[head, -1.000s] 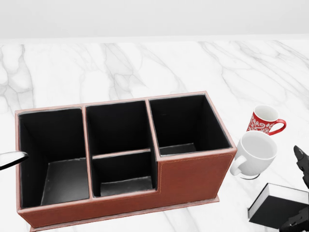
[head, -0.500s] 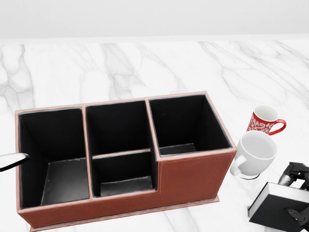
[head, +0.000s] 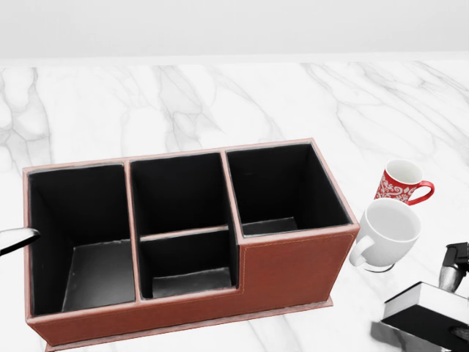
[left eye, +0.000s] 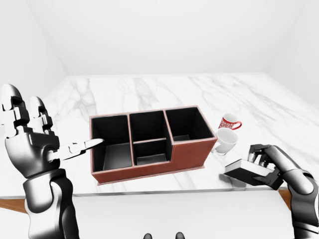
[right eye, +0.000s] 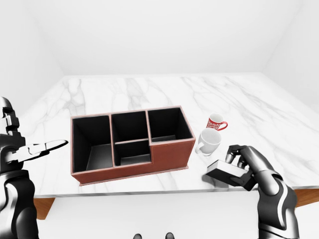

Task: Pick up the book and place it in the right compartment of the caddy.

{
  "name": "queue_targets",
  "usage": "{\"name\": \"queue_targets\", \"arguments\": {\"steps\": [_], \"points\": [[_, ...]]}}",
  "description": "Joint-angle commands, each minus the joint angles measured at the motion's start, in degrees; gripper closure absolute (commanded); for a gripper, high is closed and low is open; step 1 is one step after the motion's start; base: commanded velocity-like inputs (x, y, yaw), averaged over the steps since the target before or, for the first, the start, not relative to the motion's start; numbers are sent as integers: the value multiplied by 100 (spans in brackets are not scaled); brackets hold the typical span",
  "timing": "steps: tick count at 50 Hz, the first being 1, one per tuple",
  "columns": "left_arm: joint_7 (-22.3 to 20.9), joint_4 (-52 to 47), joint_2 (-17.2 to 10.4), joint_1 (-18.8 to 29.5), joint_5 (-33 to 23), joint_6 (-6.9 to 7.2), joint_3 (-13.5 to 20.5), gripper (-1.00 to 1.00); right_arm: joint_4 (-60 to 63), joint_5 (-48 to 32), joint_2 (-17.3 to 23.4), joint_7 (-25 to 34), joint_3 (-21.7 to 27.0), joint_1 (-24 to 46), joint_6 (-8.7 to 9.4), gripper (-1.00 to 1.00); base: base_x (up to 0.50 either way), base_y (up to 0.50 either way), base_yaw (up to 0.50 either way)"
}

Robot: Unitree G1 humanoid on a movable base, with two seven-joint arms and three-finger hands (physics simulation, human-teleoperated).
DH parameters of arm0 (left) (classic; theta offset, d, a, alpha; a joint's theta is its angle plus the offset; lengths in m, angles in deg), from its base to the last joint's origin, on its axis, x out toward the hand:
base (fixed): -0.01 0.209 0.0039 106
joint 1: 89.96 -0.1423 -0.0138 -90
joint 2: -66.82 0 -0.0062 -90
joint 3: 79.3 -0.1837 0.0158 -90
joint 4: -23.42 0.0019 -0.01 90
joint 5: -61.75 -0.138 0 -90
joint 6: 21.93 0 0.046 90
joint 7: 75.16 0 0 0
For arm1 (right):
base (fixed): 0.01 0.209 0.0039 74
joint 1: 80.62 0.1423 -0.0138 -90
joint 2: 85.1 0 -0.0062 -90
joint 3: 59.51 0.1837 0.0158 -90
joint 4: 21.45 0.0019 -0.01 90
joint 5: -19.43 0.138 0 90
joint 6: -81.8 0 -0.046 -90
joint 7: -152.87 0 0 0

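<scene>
Right hand (right eye: 246,167) has its three fingers curled over the black hardcover book with white page edges (right eye: 227,173), thumb side underneath as far as I can tell; grip reads as closed on the book. Book sits at the right of the eye views, near the tabletop's near edge, tilted, with one corner looking lifted off the white marble tabletop (left eye: 149,94). In the head view only its corner shows at bottom right.

Left hand (left eye: 30,144) is held up at the left, fingers spread, one finger pointing toward the caddy, holding nothing.

Brown leather caddy with black lining (head: 293,268) lies mid-tabletop. Its right compartment (head: 282,187) is empty, and is the one nearest the book. Two mugs stand between book and caddy: a white ceramic mug (head: 388,233) just beside the caddy's right wall and a red patterned mug (head: 399,182) behind it.

Handling judgement: the book should be stiff and moderately light, and its smooth cover may slide under metal fingers. I hold it across one end, so it will want to droop and twist. A pinch across cover and spine near the middle would be steadier. For the drop I must stand it on edge. The white mug is the likely collision on the way over.
</scene>
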Motion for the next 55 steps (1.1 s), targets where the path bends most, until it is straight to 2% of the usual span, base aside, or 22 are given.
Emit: {"name": "queue_targets", "arguments": {"steps": [1,5,9,12,13,19,20,21,24,26,27,29,31,32,37,46,52,55], "points": [[33,14,-70,78,29,0,60,-100,2722,234,-241,1084,1181,-204,362,100,0,0,0],[46,39,-88,95,39,0,66,-100,3307,376,-114,1084,1527,-46,362,100,0,0,0],[51,15,-94,96,50,0,73,-100,4099,663,253,1084,1942,251,362,100,0,0,0],[44,8,-81,78,29,0,51,-100,4460,881,601,1084,2000,617,362,100,0,0,0],[46,-11,-86,86,31,0,53,-100,4667,1031,883,1084,1891,1073,362,100,0,0,0],[44,-21,-89,90,36,0,71,-100,5057,1707,1906,1084,927,2402,362,100,0,0,0],[41,4,-89,98,37,0,72,-100,4968,1877,2270,1084,548,3097,362,100,0,0,0],[40,16,-90,99,38,0,73,-100,4871,1947,2490,1084,354,3370,362,100,0,0,0],[48,-1,-92,96,42,0,71,-100,4540,2327,2879,1084,-232,4381,362,100,0,0,0],[47,-16,-86,87,37,0,62,-100,4286,2473,2946,1084,-584,4890,362,100,0,0,0],[44,-18,-82,81,34,0,58,-100,4157,2551,2899,1084,-785,5168,362,100,0,0,0],[42,-20,-79,81,30,0,55,-100,3754,2660,2527,1084,-1295,5857,362,100,0,0,0],[40,-16,-79,81,31,0,60,-100,3437,2494,2293,1084,-1598,6077,362,100,0,0,0],[42,-12,-78,84,27,0,55,-100,3158,2424,2016,1084,-1804,6324,362,100,0,0,0],[35,11,-69,75,15,0,41,-100,2286,1874,1141,1084,-2180,6783,362,100,0,0,0],[8,21,-22,25,-58,0,-27,-100,1135,1284,-107,1084,-2457,7271,362,100,0,0,0],[-2,22,-10,15,-65,0,-26,-100,108,1339,-581,1084,-2278,7686,362,100,0,0,0],[-2,9,-4,8,-72,0,-31,-100,-144,1522,-543,908,-2321,7725,362,100,0,0,0]]}}
